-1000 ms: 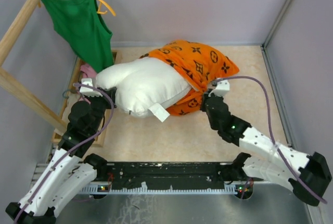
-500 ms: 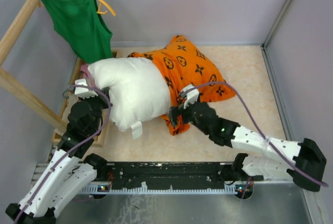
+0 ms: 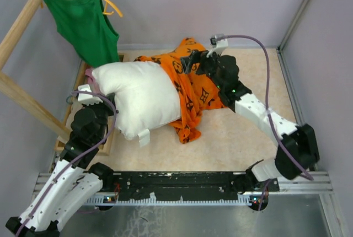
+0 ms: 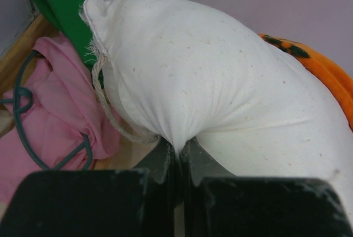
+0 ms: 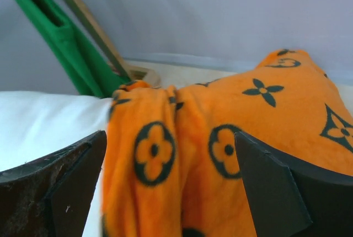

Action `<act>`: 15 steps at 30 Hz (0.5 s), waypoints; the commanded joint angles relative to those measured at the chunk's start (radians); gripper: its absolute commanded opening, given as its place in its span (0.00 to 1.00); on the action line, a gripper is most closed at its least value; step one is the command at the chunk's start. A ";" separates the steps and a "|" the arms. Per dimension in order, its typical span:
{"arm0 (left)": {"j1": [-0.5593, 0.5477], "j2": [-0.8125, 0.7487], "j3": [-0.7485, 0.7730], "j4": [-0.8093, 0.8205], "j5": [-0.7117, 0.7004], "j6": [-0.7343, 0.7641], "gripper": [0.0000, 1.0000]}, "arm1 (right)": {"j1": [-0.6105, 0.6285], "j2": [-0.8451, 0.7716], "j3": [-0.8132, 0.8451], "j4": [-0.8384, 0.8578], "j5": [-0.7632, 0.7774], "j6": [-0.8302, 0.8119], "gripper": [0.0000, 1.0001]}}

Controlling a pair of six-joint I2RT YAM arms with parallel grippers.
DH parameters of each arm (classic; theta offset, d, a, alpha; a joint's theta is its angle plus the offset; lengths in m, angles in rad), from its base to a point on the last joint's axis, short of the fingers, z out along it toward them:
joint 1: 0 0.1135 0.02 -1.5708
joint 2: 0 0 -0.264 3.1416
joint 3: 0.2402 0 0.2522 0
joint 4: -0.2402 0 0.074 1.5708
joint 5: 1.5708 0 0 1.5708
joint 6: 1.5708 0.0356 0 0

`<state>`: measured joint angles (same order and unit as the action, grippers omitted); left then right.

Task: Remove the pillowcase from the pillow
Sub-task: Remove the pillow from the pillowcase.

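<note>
L gripper (image 4: 177,149) is clamped on a pinch of the pillow (image 3: 140,96), white fabric bulging just above its tips; that's the anchor. R gripper (image 5: 170,151) has jaws wide apart & holds nothing, w/ the bunched rim of the pillowcase (image 3: 196,91) right between them & just ahead. Most of the pillow lies bare to the R gripper's left; the orange cover wraps only the end beyond. Step in hand, prob: regrip the cover. To do it well: push fwd so the fold sits deep in the jaws, close on orange cloth only, not white, then pull away from the L gripper
</note>
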<state>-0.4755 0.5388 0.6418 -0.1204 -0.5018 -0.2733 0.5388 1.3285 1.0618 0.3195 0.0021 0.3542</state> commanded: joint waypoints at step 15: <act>0.006 -0.059 0.054 0.046 -0.043 -0.016 0.00 | -0.114 0.405 0.308 -0.283 0.147 -0.114 0.04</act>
<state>-0.4755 0.4992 0.6422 -0.1661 -0.4950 -0.2916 0.4740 1.7088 1.2865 0.1341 0.0574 0.2928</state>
